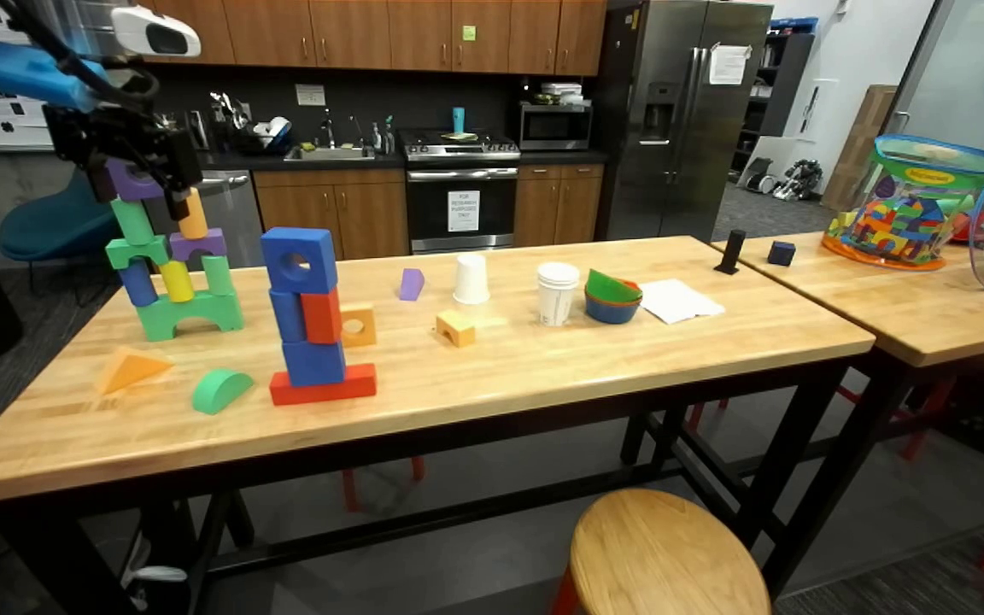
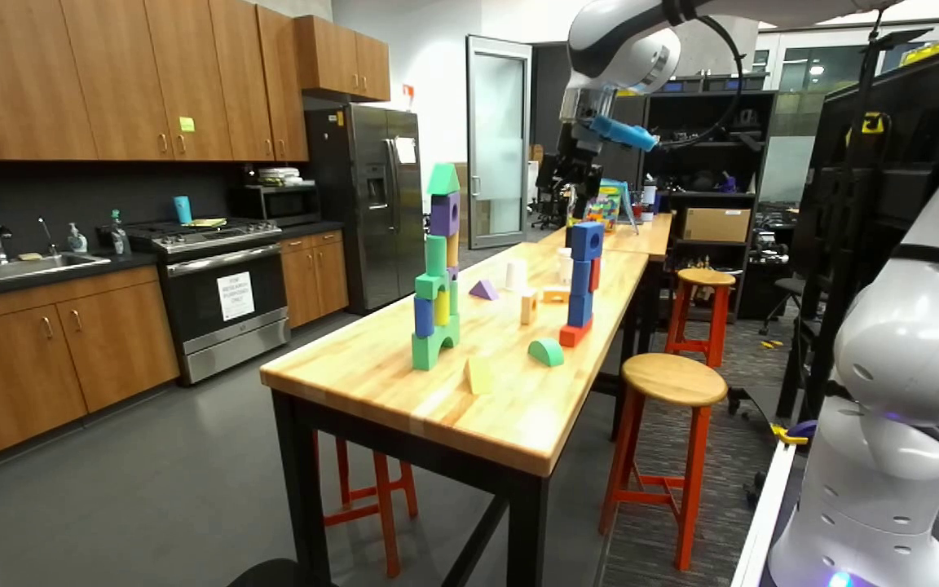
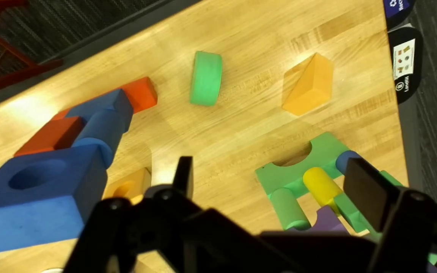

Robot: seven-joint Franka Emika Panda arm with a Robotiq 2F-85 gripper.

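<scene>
Black two-finger gripper (image 3: pixel 275 182), jaws spread wide, nothing gripped. Wrist view, left of it: blue-and-red matte block tower (image 3: pixel 66 189). Ahead of it: green half-round block (image 3: pixel 207 77), orange wedge block (image 3: pixel 313 87). Toward its right: green-yellow-purple block tower (image 3: pixel 319 184), partly hidden; contact unclear.

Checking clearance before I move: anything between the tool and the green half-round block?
Nothing visible. The wrist view shows an unbroken line from the open tool to the green half-round block; the blue-topped tower stands off to one side.
</scene>
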